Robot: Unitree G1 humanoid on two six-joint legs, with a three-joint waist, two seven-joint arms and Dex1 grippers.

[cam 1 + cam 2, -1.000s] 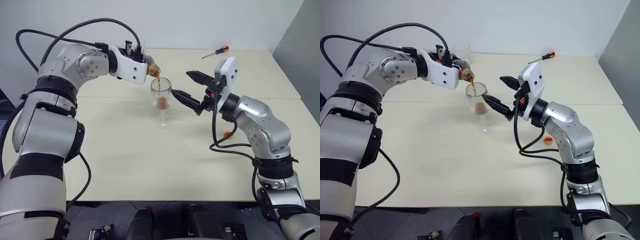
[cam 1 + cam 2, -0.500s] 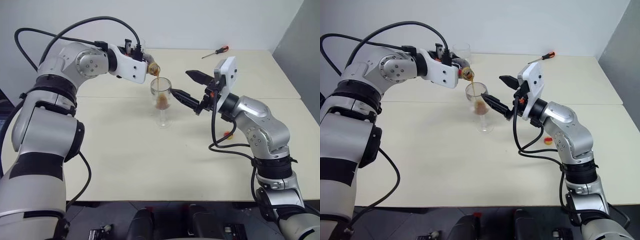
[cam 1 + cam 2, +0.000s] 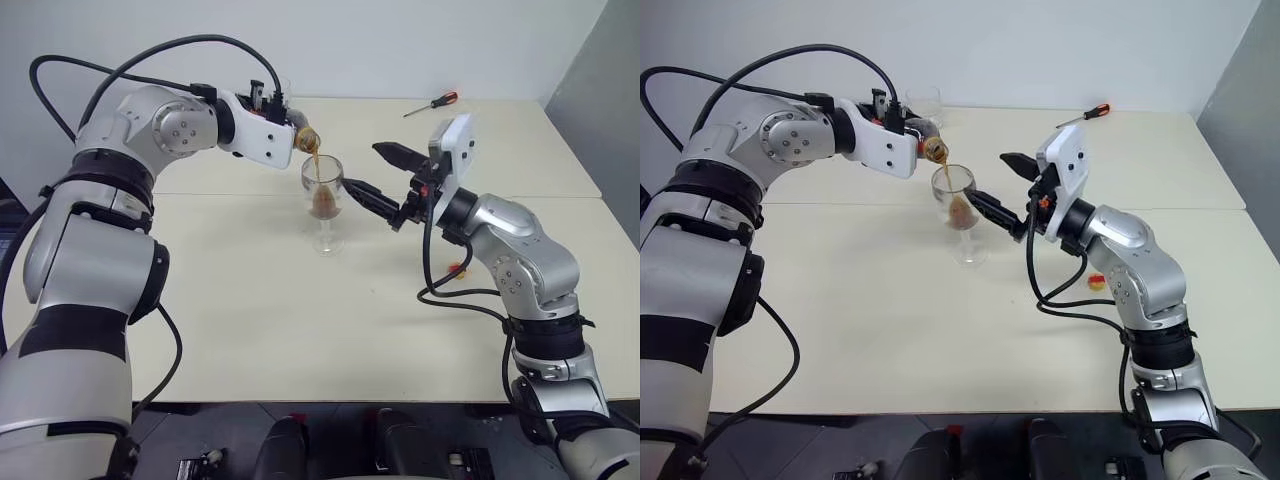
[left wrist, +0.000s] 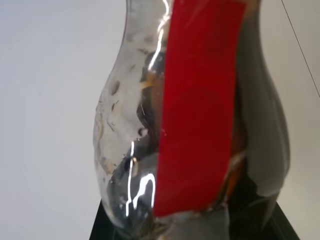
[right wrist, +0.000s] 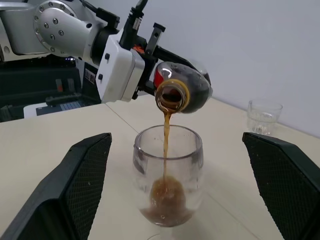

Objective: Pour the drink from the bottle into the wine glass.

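Note:
My left gripper (image 3: 288, 124) is shut on the bottle (image 3: 305, 136), which is tipped with its open mouth just above the wine glass (image 3: 324, 201). The bottle's red label (image 4: 200, 110) shows close up in the left wrist view. A thin stream of the dark brown drink (image 5: 166, 131) falls from the mouth into the bowl, where a small pool has gathered at the bottom. The glass stands upright on the table. My right gripper (image 3: 363, 166) hangs open just right of the glass, its fingers (image 5: 82, 182) spread wide to either side without touching it.
At the table's far side lie a red-handled screwdriver (image 3: 432, 103) and a short clear tumbler (image 5: 263, 116). A small yellow cap (image 3: 1096, 281) rests on the cream table (image 3: 300, 330) beside my right forearm.
The pool of drink in the glass has grown a little as the stream keeps running. Both arms have held still.

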